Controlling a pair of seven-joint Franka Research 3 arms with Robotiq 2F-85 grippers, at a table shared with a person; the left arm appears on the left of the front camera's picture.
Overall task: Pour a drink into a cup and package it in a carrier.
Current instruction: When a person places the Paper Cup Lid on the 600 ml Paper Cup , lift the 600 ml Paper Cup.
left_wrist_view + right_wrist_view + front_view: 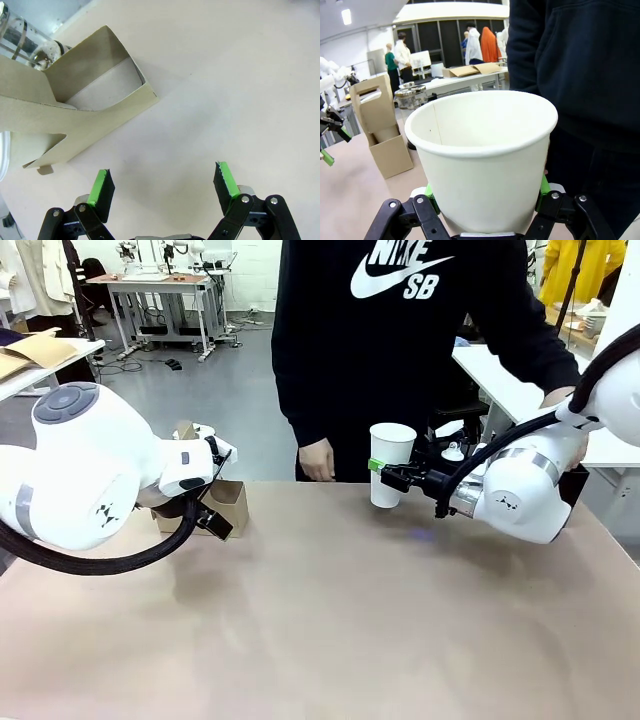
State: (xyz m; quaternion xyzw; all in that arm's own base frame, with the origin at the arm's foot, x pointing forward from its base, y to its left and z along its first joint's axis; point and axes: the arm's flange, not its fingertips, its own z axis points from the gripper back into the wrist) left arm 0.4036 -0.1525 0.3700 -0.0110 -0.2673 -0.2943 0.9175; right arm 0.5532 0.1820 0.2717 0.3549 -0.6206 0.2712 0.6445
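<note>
My right gripper (385,473) is shut on the white paper cup (390,462), which stands upright near the table's far edge. In the right wrist view the cup (485,145) is empty and lidless, held between the green pads (432,197). The brown cardboard carrier (230,502) stands at the far left, partly behind my left arm. My left gripper (162,184) is open over bare table, just beside the carrier (80,107). A clear glass pitcher (22,42) with metal bands stands behind the carrier; I cannot make out the drink in it.
A person in a black hoodie stands at the far side, one hand (317,460) resting at the table edge left of the cup. A black box with white lids (452,450) sits behind my right gripper. The tan tabletop (330,620) stretches open in front.
</note>
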